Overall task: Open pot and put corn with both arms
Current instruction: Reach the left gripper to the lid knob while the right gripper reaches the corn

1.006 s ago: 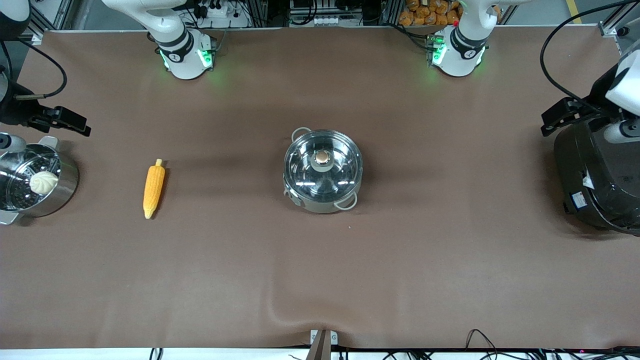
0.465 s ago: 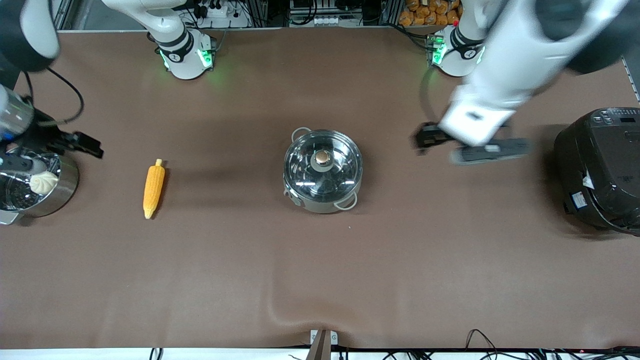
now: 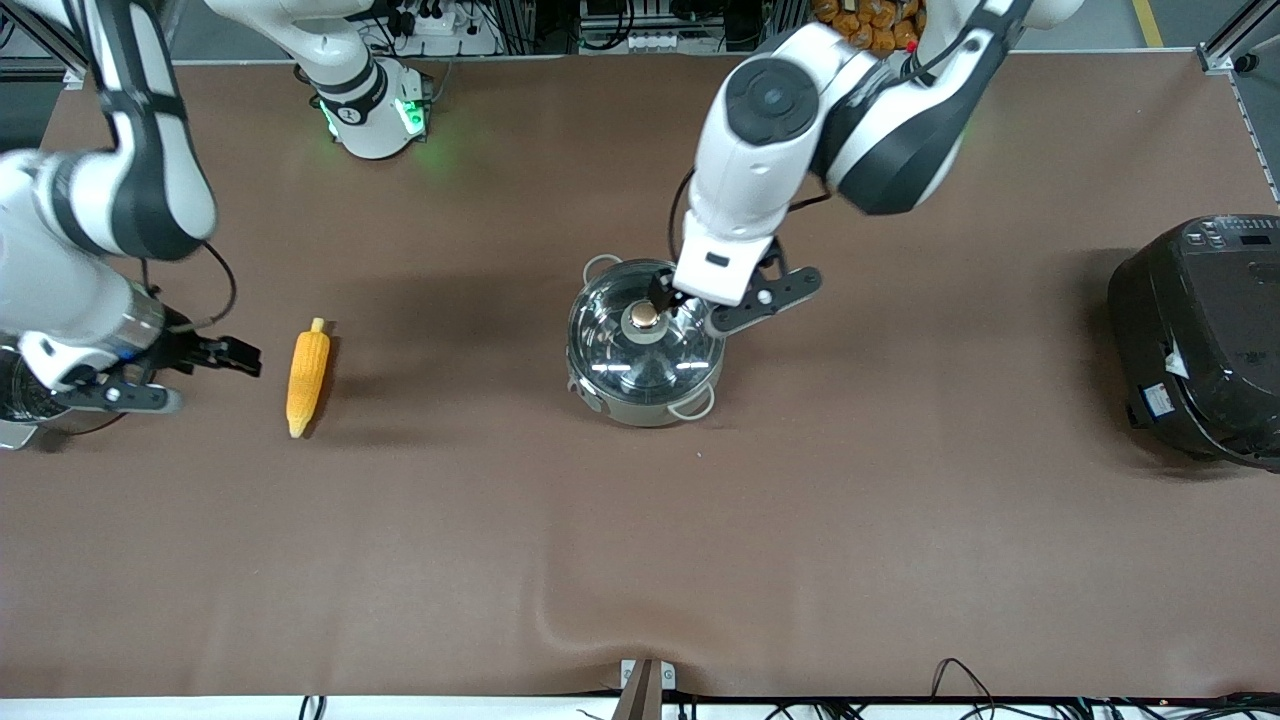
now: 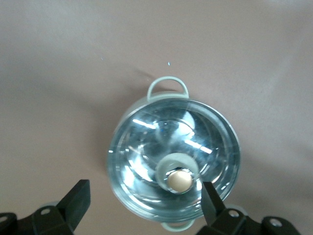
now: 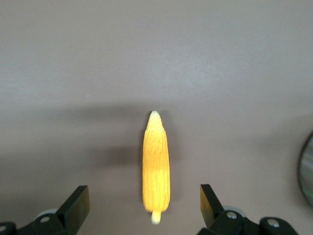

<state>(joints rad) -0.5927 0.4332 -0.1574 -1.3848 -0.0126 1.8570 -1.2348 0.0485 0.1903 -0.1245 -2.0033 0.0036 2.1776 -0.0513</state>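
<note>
The pot (image 3: 645, 385) stands mid-table with its glass lid (image 3: 610, 340) on and the copper knob (image 3: 644, 316) up. My left gripper (image 3: 688, 308) hangs open over the lid. In the left wrist view it (image 4: 144, 205) is above the pot (image 4: 146, 147), and the knob (image 4: 180, 180) lies close to one finger (image 4: 210, 203). The corn (image 3: 307, 378) lies on the table toward the right arm's end. My right gripper (image 3: 150, 375) is open in the air beside it. In the right wrist view it (image 5: 142, 208) is empty, with the corn (image 5: 156, 166) below between its fingers.
A steel steamer pot (image 3: 12, 410) sits at the right arm's end, mostly hidden by the right arm; its rim (image 5: 309, 171) shows in the right wrist view. A large black cooker (image 3: 1195, 340) stands at the left arm's end. The tablecloth has a fold (image 3: 580, 620) near the front edge.
The left arm swung from over the black cooker to over the pot's lid. The right arm moved from over the steamer pot toward the corn. Pot and corn have not moved.
</note>
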